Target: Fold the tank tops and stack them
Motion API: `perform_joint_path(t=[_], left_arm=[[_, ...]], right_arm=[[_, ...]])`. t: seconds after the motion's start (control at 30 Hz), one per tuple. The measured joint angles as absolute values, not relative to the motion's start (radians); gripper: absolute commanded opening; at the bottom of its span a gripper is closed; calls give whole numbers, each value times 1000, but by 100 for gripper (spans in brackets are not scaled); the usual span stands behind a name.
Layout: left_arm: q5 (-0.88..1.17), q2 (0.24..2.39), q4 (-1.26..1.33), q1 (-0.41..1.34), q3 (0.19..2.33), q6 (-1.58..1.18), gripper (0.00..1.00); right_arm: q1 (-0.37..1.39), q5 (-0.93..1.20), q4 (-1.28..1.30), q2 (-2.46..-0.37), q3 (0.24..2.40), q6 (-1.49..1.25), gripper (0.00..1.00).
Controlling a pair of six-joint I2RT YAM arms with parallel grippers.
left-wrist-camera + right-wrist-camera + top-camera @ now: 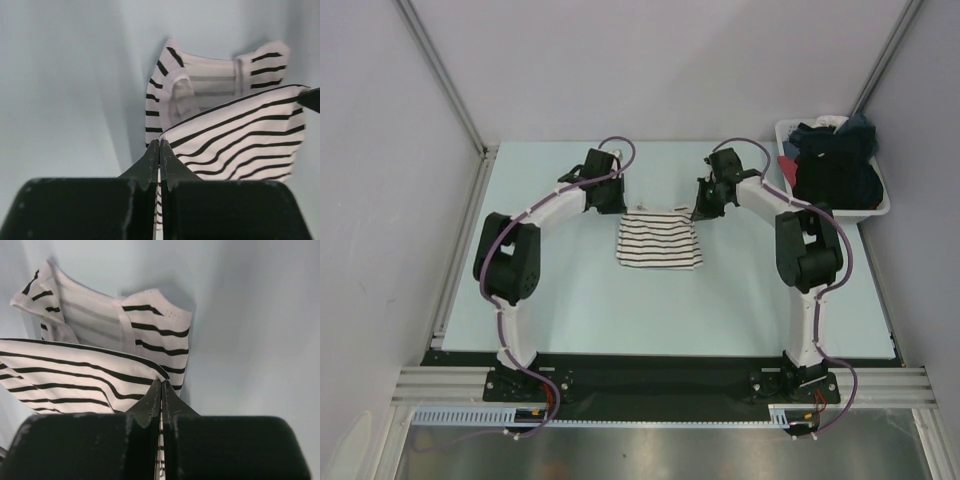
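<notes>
Left end effector (pixel 159 150): located at the far left corner of the striped tank top (pixel 658 240). Its fingers are pressed together, and a corner of the striped fabric is pinched between the tips. In the left wrist view a thin strip of white cloth is visible in the seam between the two fingers.

Striped tank top: placed at the middle of the bench (pixel 570 300), white with thin black horizontal stripes. A layer is doubled over and held stretched from one pinched corner to the other. Beyond that taut edge, the straps and neckline are seen lying flat on the bench surface. In the overhead view the garment reads as a roughly square folded shape, with its near edge resting on the bench.

Right end effector (pixel 161 387): located at the far right corner of the striped tank top. Its fingers are closed tight on the opposite corner of the same doubled layer. Striped cloth is visible between the fingers in the right wrist view.

White basket (pixel 782 130): set well to the right of the striped tank top and farther back, at the bench corner. It is filled with dark garments (pixel 830 165). A plain black tank top cannot be singled out among them.
</notes>
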State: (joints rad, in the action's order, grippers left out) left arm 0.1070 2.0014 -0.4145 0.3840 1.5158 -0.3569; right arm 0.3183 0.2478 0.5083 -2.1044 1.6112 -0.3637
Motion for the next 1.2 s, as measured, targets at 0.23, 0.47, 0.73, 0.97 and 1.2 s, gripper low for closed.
perform_joint_path(t=[0.23, 0.47, 0.73, 0.97, 1.2], left_arm=[[133, 1891, -401, 384, 1507, -357, 0], [149, 1888, -395, 384, 1507, -357, 0], [172, 1888, -384, 384, 1507, -358, 0], [193, 1890, -373, 384, 1517, -358, 0], [200, 2032, -363, 384, 1726, -366, 1]], right_arm=[[318, 252, 472, -2020, 1551, -368, 0], [308, 252, 455, -1954, 1512, -387, 0], [300, 252, 442, -1913, 1486, -392, 0], [281, 252, 445, -1913, 1491, -393, 0], [252, 252, 456, -1958, 1611, -404, 2]])
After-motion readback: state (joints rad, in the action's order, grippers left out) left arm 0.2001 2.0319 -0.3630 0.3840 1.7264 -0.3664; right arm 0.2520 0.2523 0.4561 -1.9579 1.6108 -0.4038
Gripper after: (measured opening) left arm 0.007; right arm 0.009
